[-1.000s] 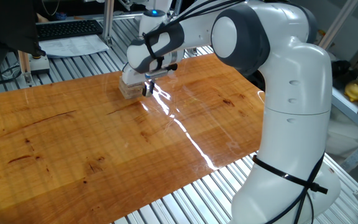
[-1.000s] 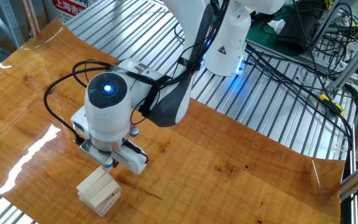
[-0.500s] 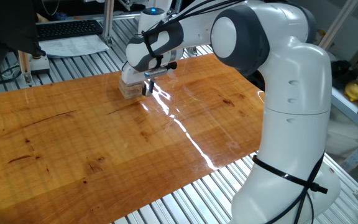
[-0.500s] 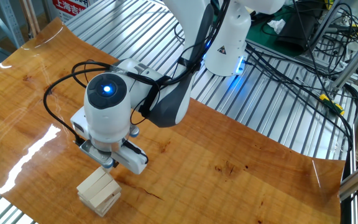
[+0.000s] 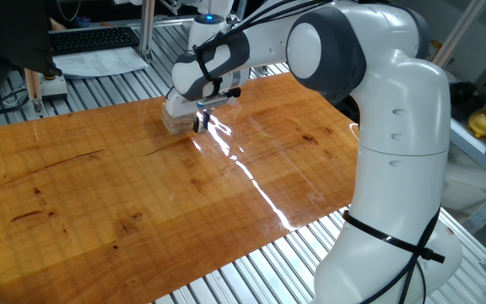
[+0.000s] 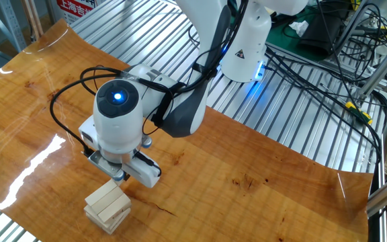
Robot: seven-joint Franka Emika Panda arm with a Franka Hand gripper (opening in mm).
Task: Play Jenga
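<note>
Barely anything's shifted since a second ago, honestly: the arm's wrist has nudged a hair to the right in the other fixed view, and the stack looks like it sits the same as before. So the gripper (image 6: 116, 176) is hanging right over the Jenga stack (image 6: 107, 206), just off its 12 o'clock side in that view, with the blue light on the wrist glowing on top. From one fixed view the gripper (image 5: 199, 123) comes down at about 3 o'clock of the stack (image 5: 174, 120), with one dark fingertip (image 5: 198, 125) showing just beside the blocks. The fingers are just a little way apart, but I can't tell whether they've got hold of a block, since the white hand covers most of them in both views. The stack itself is a low pile of pale wood blocks in a few layers, sitting on the wooden table (image 5: 99, 194) near its far edge in one fixed view, and near the bottom edge at around 7 o'clock in the other fixed view. Top layer looks like three blocks lying side by side. A keyboard (image 5: 95, 39) sits behind the table.
</note>
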